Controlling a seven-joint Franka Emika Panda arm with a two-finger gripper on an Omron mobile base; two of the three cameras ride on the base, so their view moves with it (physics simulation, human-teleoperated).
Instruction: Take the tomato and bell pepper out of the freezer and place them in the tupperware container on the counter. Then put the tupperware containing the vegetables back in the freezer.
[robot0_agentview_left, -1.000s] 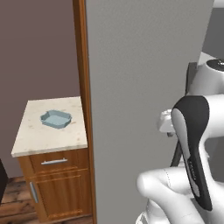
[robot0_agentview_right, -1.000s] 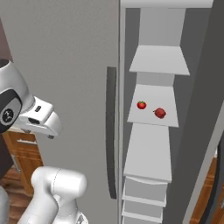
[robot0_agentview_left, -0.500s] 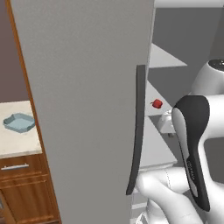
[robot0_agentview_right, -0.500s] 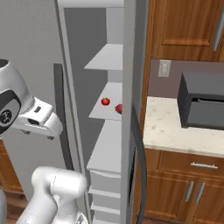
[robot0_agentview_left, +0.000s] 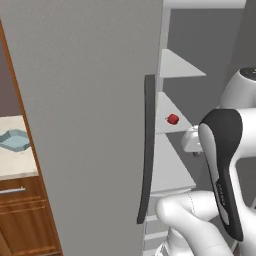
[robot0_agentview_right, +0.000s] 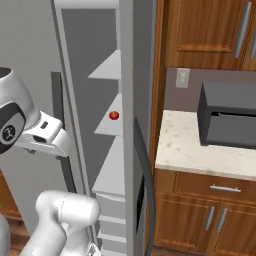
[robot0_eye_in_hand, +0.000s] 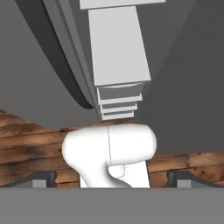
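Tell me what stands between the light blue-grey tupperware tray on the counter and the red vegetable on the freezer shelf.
In the left base view, the freezer's large flat grey door with its long dark handle stands between the tupperware tray and the small red vegetable.

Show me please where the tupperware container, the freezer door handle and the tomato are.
tupperware container (robot0_agentview_left: 13, 140): left base view, its blue-grey rim.
freezer door handle (robot0_agentview_left: 147, 150): left base view, middle of the dark bar.
tomato (robot0_agentview_right: 114, 115): right base view, its red body.
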